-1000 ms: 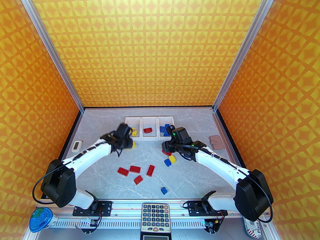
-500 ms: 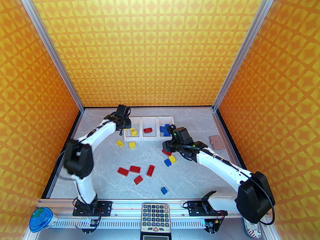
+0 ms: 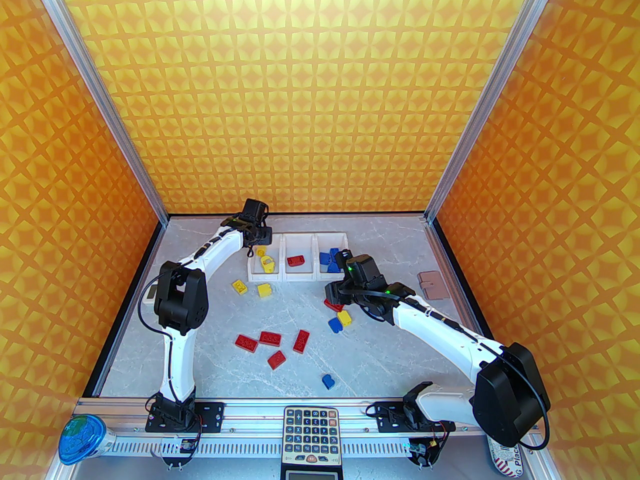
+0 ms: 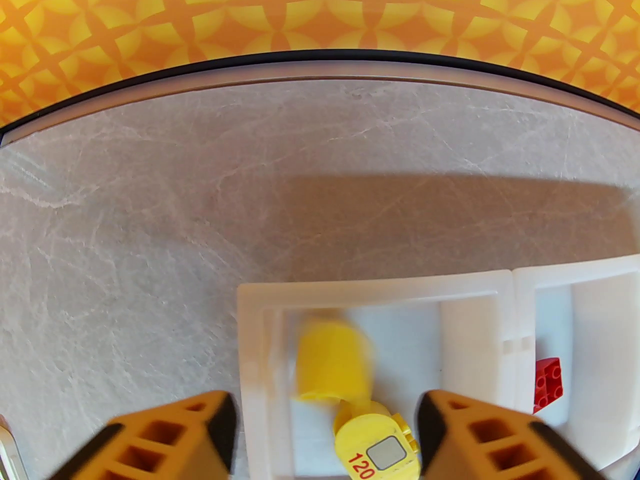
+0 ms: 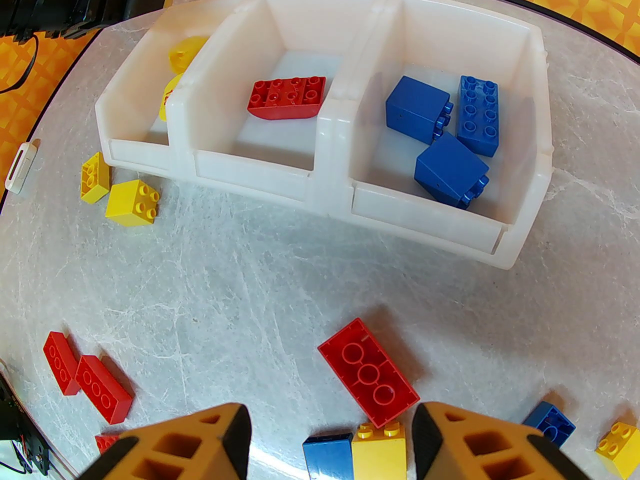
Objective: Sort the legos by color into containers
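Observation:
Three white containers [image 3: 298,279] stand joined in a row at the back of the table. My left gripper [image 4: 325,413] hovers open over the left bin [image 4: 255,348], where a blurred yellow lego [image 4: 332,360] drops free beside another yellow piece [image 4: 377,448]. The middle bin holds a red lego [image 5: 287,98]; the right bin holds three blue legos [image 5: 450,168]. My right gripper [image 5: 330,428] is open low over the table, with a red lego [image 5: 367,373] lying just ahead of its fingers. Two yellow legos [image 3: 264,290] lie before the left bin. Several red legos [image 3: 270,338] are mid-table.
A blue and a yellow lego [image 3: 340,321] sit by the right gripper [image 3: 335,298], and a lone blue one [image 3: 327,381] lies nearer. A pinkish-brown pad [image 3: 432,284] lies right, a white device [image 3: 150,295] left, a calculator [image 3: 310,435] on the front rail.
My left arm swung from in front of the bins up over the left bin, and its gripper opened, letting a yellow lego fall in. The right arm stayed put.

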Controlling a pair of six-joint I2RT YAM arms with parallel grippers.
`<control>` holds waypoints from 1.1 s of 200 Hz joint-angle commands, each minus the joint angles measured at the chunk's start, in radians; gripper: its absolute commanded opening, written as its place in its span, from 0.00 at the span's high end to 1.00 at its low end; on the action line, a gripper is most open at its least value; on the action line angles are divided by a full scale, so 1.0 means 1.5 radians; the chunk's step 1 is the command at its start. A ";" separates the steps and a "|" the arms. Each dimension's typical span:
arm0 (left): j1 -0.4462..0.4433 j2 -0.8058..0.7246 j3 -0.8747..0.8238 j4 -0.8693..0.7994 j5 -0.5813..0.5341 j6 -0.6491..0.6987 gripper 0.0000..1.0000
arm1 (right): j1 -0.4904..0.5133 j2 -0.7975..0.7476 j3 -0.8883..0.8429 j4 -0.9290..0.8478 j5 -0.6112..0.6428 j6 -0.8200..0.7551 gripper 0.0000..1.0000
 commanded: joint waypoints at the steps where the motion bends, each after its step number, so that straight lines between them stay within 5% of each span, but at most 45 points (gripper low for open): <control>1: 0.004 -0.077 -0.045 -0.005 0.003 -0.017 0.29 | 0.003 -0.009 -0.005 0.002 0.012 -0.001 0.41; 70: -0.002 -0.285 -0.263 -0.116 0.006 -0.138 0.27 | 0.003 -0.005 -0.016 0.015 0.021 -0.004 0.41; 117: 0.001 -0.404 -0.436 -0.064 -0.001 -0.169 0.23 | 0.005 -0.039 -0.016 0.023 0.025 0.002 0.41; 220: 0.010 -0.286 -0.389 -0.068 0.001 -0.167 0.23 | 0.005 -0.024 -0.031 0.049 0.028 -0.008 0.39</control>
